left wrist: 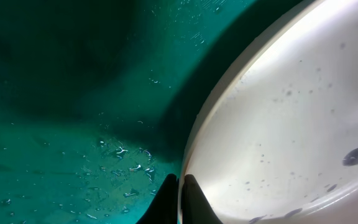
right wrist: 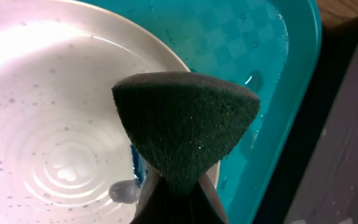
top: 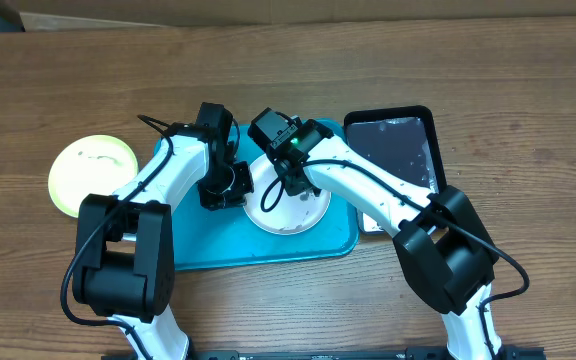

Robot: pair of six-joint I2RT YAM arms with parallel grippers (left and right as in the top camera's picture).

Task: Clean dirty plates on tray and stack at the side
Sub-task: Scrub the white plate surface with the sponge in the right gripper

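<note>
A white plate (top: 293, 210) lies on the teal tray (top: 198, 245), wet and dotted with small specks. My left gripper (top: 240, 192) is shut on the plate's left rim; in the left wrist view its fingertips (left wrist: 180, 198) pinch the rim of the white plate (left wrist: 278, 124). My right gripper (top: 276, 190) hovers over the plate's right part, shut on a dark green sponge (right wrist: 185, 124). The sponge hangs just above the white plate (right wrist: 55, 112), beside a blue smear (right wrist: 138, 168). A pale yellow-green plate (top: 92, 175) sits on the table left of the tray.
A black tray (top: 398, 150) with a wet surface stands right of the teal tray, touching its edge. Water droplets lie on the teal tray's floor (left wrist: 123, 162). Both arms cross over the tray's middle. Wooden table surrounds everything.
</note>
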